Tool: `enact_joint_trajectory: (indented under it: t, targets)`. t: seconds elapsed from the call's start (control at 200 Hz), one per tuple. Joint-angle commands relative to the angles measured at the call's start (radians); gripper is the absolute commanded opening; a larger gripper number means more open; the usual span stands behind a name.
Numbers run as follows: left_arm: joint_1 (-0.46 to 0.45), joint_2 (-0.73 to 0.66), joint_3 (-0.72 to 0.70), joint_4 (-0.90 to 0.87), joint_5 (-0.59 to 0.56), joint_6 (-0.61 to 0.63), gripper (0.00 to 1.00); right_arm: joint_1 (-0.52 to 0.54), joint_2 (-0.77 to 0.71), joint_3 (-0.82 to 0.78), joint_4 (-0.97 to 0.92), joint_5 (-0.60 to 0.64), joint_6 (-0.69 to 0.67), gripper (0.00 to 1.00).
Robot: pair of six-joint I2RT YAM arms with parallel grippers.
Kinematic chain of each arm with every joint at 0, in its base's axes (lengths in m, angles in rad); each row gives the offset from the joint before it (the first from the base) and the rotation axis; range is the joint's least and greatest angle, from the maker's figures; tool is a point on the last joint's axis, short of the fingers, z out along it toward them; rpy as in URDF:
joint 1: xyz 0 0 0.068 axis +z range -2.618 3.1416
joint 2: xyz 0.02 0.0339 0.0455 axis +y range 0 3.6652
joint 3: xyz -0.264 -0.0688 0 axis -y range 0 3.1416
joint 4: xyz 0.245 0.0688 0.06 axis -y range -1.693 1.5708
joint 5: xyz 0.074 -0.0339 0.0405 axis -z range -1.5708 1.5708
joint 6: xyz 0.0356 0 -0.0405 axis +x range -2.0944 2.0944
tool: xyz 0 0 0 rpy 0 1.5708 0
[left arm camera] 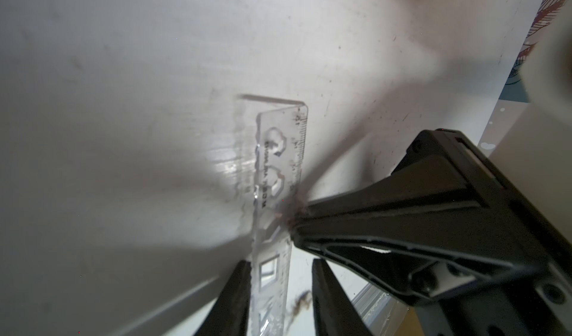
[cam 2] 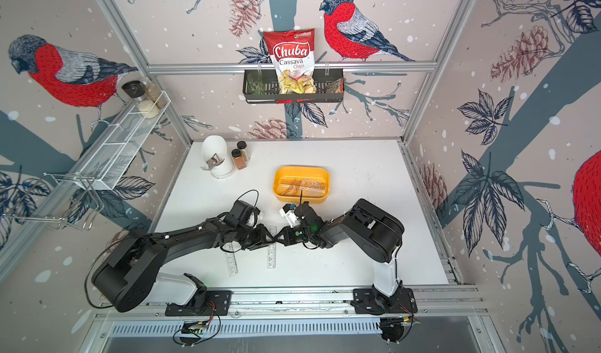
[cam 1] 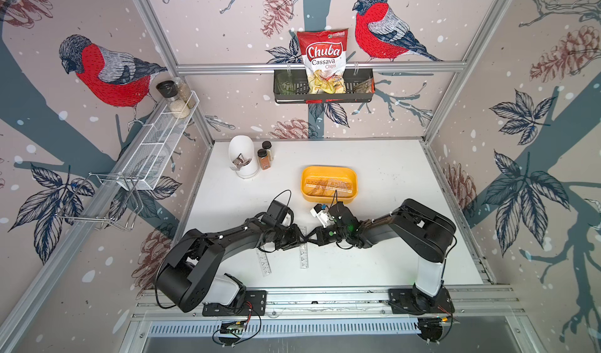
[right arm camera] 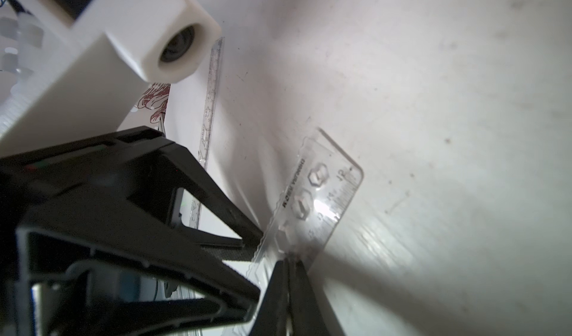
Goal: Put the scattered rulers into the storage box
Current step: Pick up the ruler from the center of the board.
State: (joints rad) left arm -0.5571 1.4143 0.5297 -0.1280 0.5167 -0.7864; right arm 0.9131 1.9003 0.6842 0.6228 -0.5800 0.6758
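Observation:
A clear stencil ruler (cam 1: 304, 253) (cam 2: 272, 253) lies lengthwise at mid-table where both arms meet. In the wrist views its far end (left arm camera: 284, 139) (right arm camera: 325, 189) is raised, casting a shadow. My right gripper (right arm camera: 288, 258) (cam 1: 313, 236) is shut, pinching the ruler's straight edge. My left gripper (left arm camera: 281, 261) (cam 1: 300, 237) straddles the same ruler with its jaws apart: one finger (left arm camera: 238, 294) sits at the wavy edge, the other (left arm camera: 328, 294) stands clear. A second clear ruler (cam 1: 264, 263) (right arm camera: 212, 102) lies flat to the left. The yellow storage box (cam 1: 328, 169) (cam 2: 302, 169) holds several rulers (cam 1: 328, 185).
A white cutlery holder (cam 1: 244, 158) and two spice jars (cam 1: 264, 159) stand at the back left. A black wire basket (cam 1: 357, 97) with a chips bag hangs on the back wall. A white wire shelf (cam 1: 156, 143) runs along the left wall.

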Motion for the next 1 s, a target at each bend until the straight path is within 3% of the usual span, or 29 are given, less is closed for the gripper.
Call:
enact_joint_trajectory:
  t: [0.0,0.355,0.475,0.71,0.995]
  targets:
    - [-0.001,0.016,-0.003,-0.02,-0.044,-0.008,0.32,-0.001,0.017,-0.005,-0.028,0.011,-0.009,0.1]
    - [-0.017,0.06,0.012,0.0,-0.048,-0.003,0.1,-0.012,0.019,-0.016,-0.008,-0.01,-0.002,0.1]
    - [-0.017,0.054,0.036,-0.029,-0.038,0.032,0.0,-0.057,-0.046,-0.037,-0.02,-0.044,-0.036,0.13]
    - [-0.015,0.05,0.192,-0.149,0.178,0.258,0.0,-0.21,-0.291,-0.053,-0.207,-0.166,-0.315,0.36]
    - [-0.02,0.043,0.264,-0.187,0.381,0.391,0.0,-0.305,-0.371,-0.092,-0.134,-0.329,-0.355,0.62]
